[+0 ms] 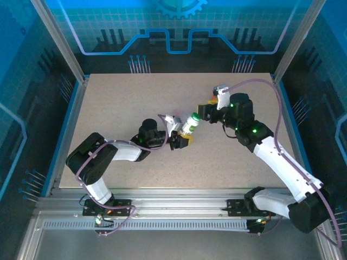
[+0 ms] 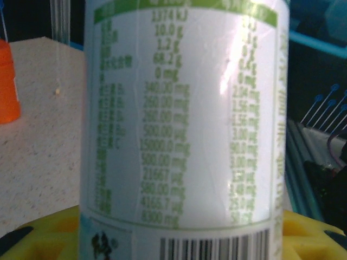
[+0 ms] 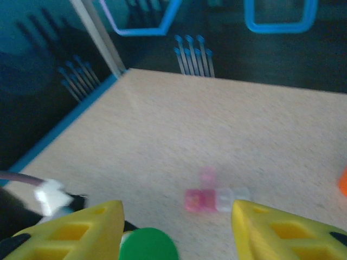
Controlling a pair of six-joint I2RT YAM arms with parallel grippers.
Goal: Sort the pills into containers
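Overhead camera looks down; only the left wrist camera closely shows the white bottle (image 2: 184, 135).

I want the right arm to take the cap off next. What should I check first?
1. White bottle gripped by the left gripper: ok.
2. Right gripper jaws apart: ok.
3. Green cap between the right jaws: not yet, it is just outside them, nearer the jaw on the left of the wrist view.
4. Pink vial lying on the table beyond the cap, apart from the jaws: ok.
5. Orange bottle standing away from the white bottle: ok.
6. Where the pills are: cannot tell.
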